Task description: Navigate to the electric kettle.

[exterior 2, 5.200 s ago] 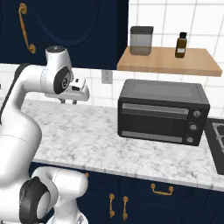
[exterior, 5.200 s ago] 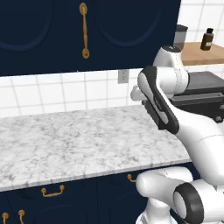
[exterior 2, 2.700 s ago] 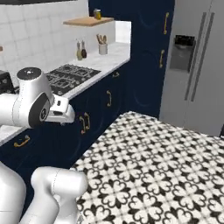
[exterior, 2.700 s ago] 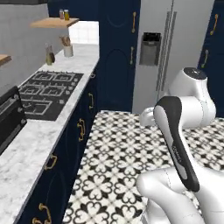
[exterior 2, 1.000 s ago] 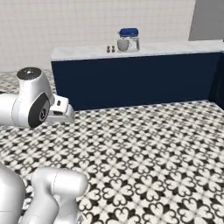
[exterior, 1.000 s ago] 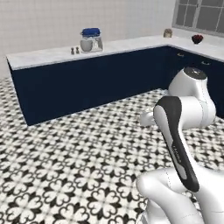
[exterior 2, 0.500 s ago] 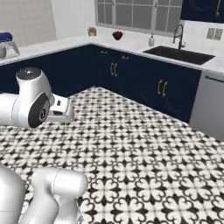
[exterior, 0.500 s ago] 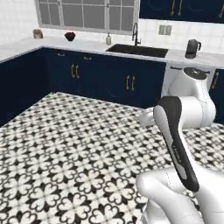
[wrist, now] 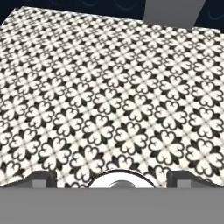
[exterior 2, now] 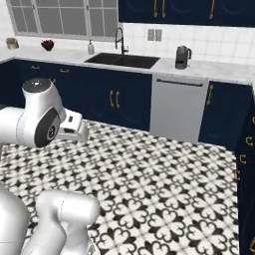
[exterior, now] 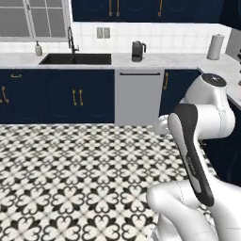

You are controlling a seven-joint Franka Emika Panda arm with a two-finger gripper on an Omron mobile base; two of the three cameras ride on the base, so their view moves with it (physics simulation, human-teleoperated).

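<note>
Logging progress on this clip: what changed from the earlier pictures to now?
The base drove and turned, so the whole scene shifted: from the oven counter, past the stove, fridge and mixer counter, to face the sink wall. The kettle now stands ahead on the counter above the dishwasher. The arm drew back and lower; nothing was grasped.

The kettle (exterior: 137, 51) (exterior 2: 183, 57) is small and dark grey-black, an upright cylinder that narrows slightly toward a rounded lid. It stands on the pale marble counter (exterior: 179, 60) against the white tiled wall, above the grey dishwasher front (exterior: 138, 97) and to the right of the sink (exterior: 76, 59). In the left base view its loop handle sticks out to the right. It sits well apart from the robot, across the patterned floor (exterior: 70, 179).
</note>
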